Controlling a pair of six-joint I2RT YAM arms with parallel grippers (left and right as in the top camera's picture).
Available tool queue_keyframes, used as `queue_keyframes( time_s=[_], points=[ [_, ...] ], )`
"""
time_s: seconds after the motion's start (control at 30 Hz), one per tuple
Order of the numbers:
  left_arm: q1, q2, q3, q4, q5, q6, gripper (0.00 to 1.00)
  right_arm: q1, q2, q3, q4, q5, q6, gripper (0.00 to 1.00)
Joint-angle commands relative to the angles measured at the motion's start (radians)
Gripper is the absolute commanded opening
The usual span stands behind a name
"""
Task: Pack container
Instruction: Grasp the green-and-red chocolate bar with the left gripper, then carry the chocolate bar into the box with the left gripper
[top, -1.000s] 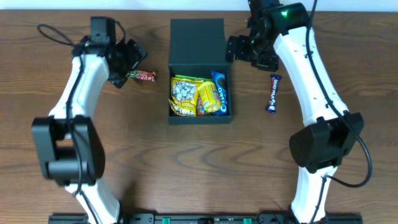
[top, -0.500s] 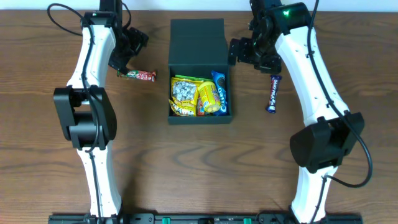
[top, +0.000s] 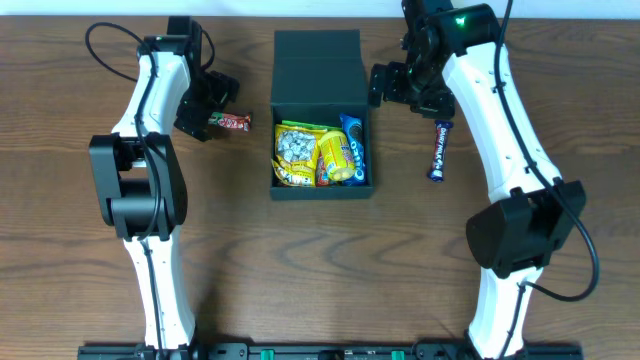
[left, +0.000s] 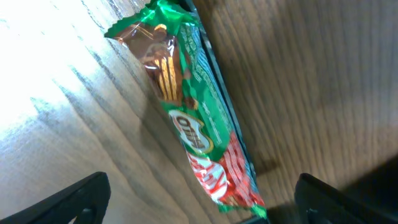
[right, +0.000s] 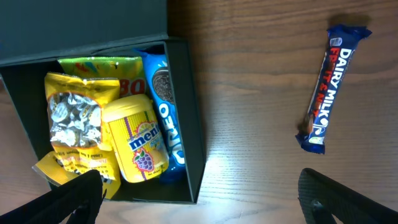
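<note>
Item 1, my left gripper: jaws spread wide and held nothing. Half a second before, it had sat nearer the far edge of the wooden table; it had since come down next to item 2.

Item 2, KitKat bar: green and red wrapper, flat on the wood left of the container. In my left wrist view it lay slantwise between my two fingertips, touching neither. It was in the same spot as in both earlier frames.

Item 3, my right gripper: jaws likewise wide open and empty, hung beside the container's right rear corner. It had hardly shifted over the past second.

Item 4, container: dark box at the middle of the table, flap lid thrown back flat toward the far side, unmoved. Contents, unchanged:
- blue Oreo packet against the right wall
- yellow Mentos tub just beside it
- yellow bag of silver-wrapped sweets on the left
- a further green packet at the back, its name only partly legible

Item 5, Dairy Milk bar: blue wrapper, flat on the wood well to the right of the container, and where it had been before
</note>
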Motion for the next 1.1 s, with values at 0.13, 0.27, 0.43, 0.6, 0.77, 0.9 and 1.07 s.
queue_keyframes(
  time_s=[0.13,0.27,0.43,0.6,0.77,0.9,1.07],
  points=[
    [0.008,-0.001,-0.006,0.053,-0.034,-0.019,0.93,-0.005,-0.005,0.011,-0.005,0.011,-0.022,0.99],
    [0.008,0.001,-0.008,0.068,-0.046,-0.023,0.91,-0.005,-0.005,0.011,-0.005,0.011,-0.022,0.99],
    [0.009,0.033,-0.010,0.071,0.000,-0.038,0.90,-0.005,-0.005,0.011,-0.005,0.014,-0.022,0.99],
    [0.009,0.062,-0.010,0.081,0.027,-0.050,0.88,-0.005,-0.005,0.011,-0.005,0.023,-0.029,0.99],
    [0.009,0.079,-0.010,0.083,0.026,-0.056,0.82,-0.005,-0.005,0.011,-0.005,0.040,-0.029,0.99],
    [0.011,0.081,-0.010,0.098,0.023,-0.056,0.72,-0.006,-0.005,0.011,-0.005,0.067,-0.034,0.99],
    [0.014,0.081,-0.010,0.098,0.023,-0.060,0.44,-0.006,-0.005,0.011,-0.006,0.090,-0.037,0.99]
  ],
)
